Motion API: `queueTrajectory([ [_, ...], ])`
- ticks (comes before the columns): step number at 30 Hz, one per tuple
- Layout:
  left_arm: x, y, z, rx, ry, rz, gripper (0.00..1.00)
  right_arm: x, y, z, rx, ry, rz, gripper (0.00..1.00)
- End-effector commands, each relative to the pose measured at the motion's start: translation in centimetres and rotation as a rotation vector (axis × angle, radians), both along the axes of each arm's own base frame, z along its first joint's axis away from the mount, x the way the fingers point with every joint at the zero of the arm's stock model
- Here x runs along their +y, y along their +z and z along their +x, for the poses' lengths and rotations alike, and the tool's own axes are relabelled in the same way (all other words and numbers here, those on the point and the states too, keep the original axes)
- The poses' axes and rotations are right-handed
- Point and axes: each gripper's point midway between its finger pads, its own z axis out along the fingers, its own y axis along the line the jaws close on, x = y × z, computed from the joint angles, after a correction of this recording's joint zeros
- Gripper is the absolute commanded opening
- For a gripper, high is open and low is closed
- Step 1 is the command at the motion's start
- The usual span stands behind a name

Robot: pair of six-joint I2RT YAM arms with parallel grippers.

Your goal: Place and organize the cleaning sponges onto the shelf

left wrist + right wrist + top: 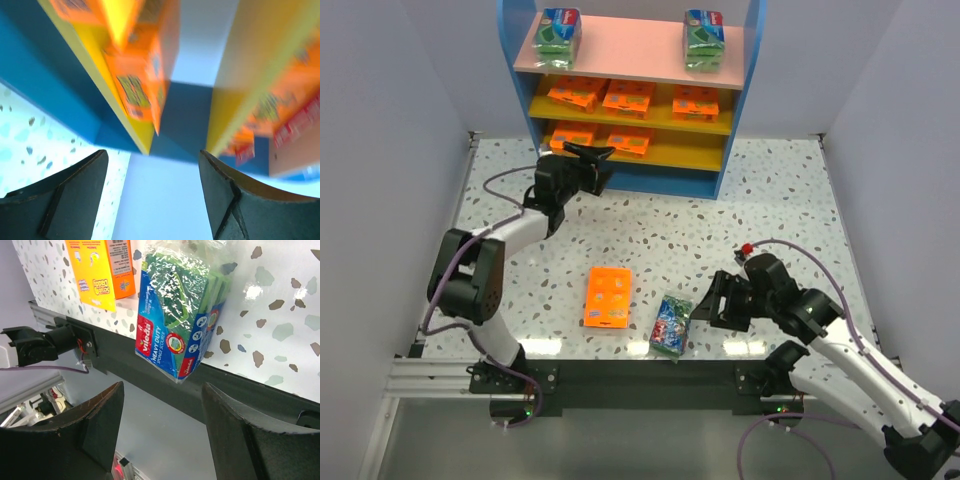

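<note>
The shelf (738, 90) stands at the back. Two green-and-blue packs (560, 28) (704, 38) sit on its pink top board. Three orange packs (629, 97) lie on the middle yellow board and two (630, 140) on the lower one. One orange pack (607, 296) and one green-and-blue pack (671, 323) lie near the table's front edge. My left gripper (590, 155) is open and empty at the front of the lower board; its wrist view shows blurred orange packs (137, 85) ahead. My right gripper (712, 305) is open and empty just right of the green-and-blue pack (180, 315).
The green-and-blue pack's corner overhangs the table's front edge, above the black rail (150, 390). The loose orange pack (102, 270) lies just left of it. White walls close in both sides of the speckled table (770, 220).
</note>
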Motion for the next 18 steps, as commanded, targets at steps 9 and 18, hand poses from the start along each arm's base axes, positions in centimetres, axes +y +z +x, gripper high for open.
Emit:
queueTrajectory([
  [9, 1.3, 0.7, -15.4, -0.089, -0.343, 0.443, 0.76, 1.7, 0.8, 5.4, -0.104, -0.083, -0.017, 0.65],
  [18, 4.8, -3.3, -22.8, 0.027, -0.462, 0.663, 0.73, 0.8, 3.7, 16.0, -0.16, -0.258, 0.011, 0.48],
])
